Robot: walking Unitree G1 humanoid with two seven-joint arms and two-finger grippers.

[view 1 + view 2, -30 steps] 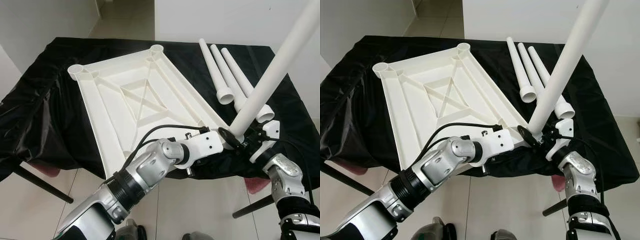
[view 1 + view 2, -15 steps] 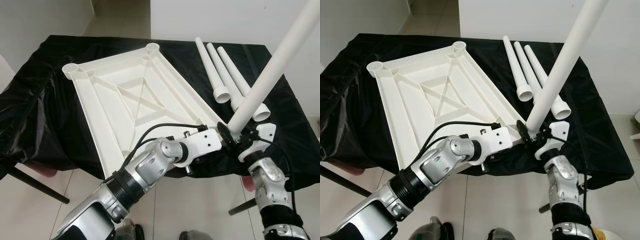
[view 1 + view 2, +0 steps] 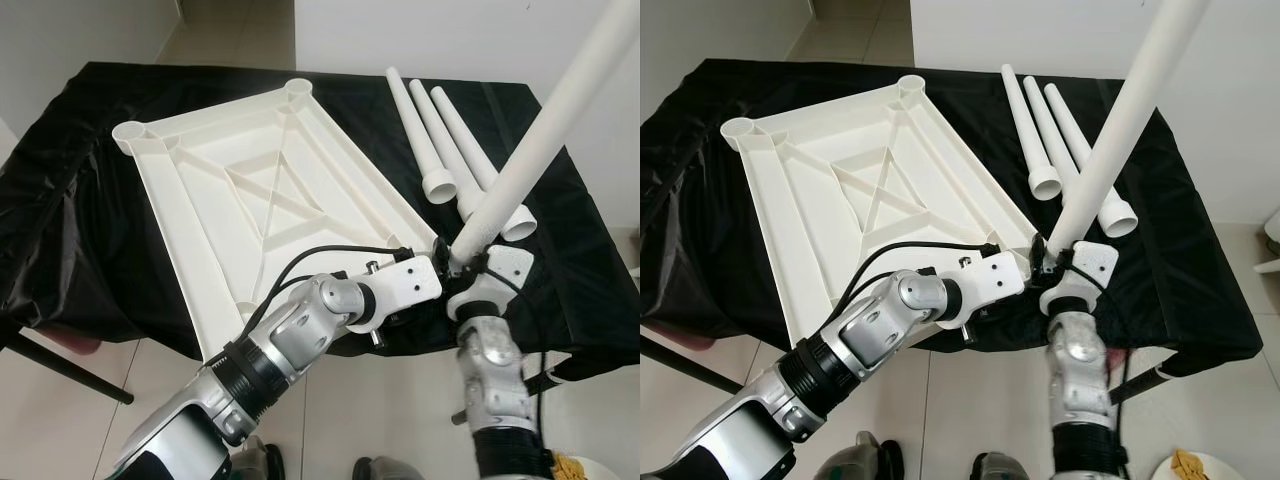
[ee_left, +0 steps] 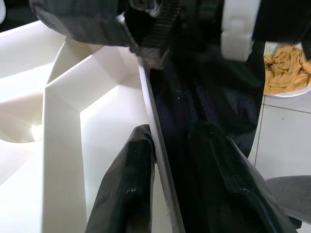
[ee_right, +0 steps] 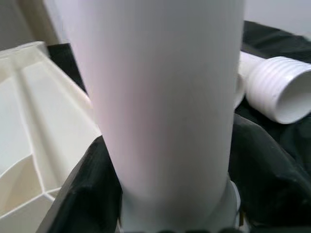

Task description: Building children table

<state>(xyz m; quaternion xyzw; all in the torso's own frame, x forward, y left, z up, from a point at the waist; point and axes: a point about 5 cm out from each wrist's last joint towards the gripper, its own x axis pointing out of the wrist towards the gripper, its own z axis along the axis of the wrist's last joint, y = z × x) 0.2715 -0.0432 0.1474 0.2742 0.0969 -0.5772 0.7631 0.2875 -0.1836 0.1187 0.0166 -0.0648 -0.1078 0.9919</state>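
White leg [image 3: 540, 150] clamped in right tool [image 3: 462, 268]

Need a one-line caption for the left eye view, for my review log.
Right gripper holds a white table leg tilted at the upturned tabletop's near corner, while the left gripper straddles its rim.

A home: tiled floor [image 3: 60, 415], white walls [image 3: 80, 30], cloth-covered table [image 3: 80, 250].

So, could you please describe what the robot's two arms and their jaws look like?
Both arms are silver metal with ribbed black joint collars. The left arm ends in a white wrist bracket with a looping black cable; the right arm has a white bracket and thin black cables too. Each gripper has two long black fingers.
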